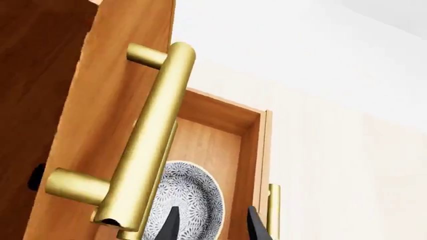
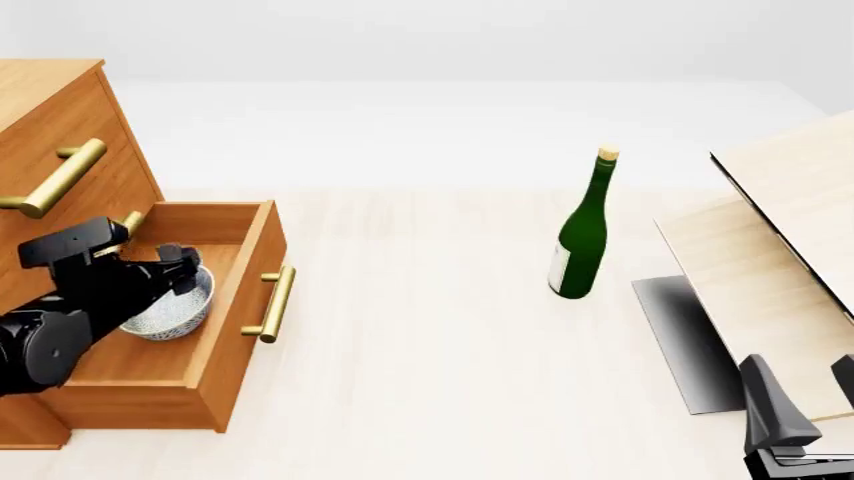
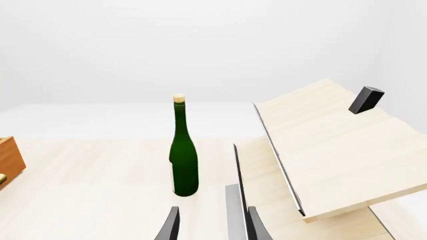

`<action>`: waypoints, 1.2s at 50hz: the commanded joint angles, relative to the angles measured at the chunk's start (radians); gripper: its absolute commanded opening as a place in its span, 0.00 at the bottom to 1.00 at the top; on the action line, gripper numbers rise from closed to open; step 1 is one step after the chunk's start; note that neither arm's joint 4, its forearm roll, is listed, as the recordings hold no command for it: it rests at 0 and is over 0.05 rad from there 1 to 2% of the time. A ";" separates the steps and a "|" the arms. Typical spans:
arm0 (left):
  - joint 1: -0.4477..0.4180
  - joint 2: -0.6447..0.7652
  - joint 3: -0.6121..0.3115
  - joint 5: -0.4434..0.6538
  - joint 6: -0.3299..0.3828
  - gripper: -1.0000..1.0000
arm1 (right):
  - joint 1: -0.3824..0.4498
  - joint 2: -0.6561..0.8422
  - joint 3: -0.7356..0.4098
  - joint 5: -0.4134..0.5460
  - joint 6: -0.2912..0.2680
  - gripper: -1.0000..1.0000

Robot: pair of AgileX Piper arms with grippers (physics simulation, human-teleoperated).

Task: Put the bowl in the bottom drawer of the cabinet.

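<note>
The cabinet (image 2: 54,120) stands at the table's left, and its bottom drawer (image 2: 247,290) is pulled out. Inside the drawer is the speckled white bowl (image 2: 167,312). My left gripper (image 2: 184,272) hangs just above the bowl, open. In the left wrist view the bowl (image 1: 193,195) lies on the drawer floor (image 1: 213,145), and its near rim falls between the spread fingers of the left gripper (image 1: 213,227). My right gripper (image 2: 805,392) is open and holds nothing at the front right corner, far from the cabinet.
A brass handle (image 1: 143,145) of an upper drawer crosses close in front of the left wrist camera. The bottom drawer's handle (image 2: 274,303) juts toward the table's middle. A green bottle (image 2: 581,245) stands mid-table. Pale sloping boards (image 2: 787,230) and a dark plate (image 2: 681,340) fill the right.
</note>
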 commanded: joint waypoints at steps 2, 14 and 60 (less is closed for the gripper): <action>-0.029 -0.068 -0.017 -0.007 -0.062 1.00 | 0.000 0.000 0.000 0.000 0.000 1.00; -0.074 -0.089 0.015 -0.060 -0.137 1.00 | 0.000 0.000 0.000 0.000 0.000 1.00; -0.186 -0.393 0.085 -0.049 -0.132 1.00 | 0.000 0.000 0.000 0.000 0.000 1.00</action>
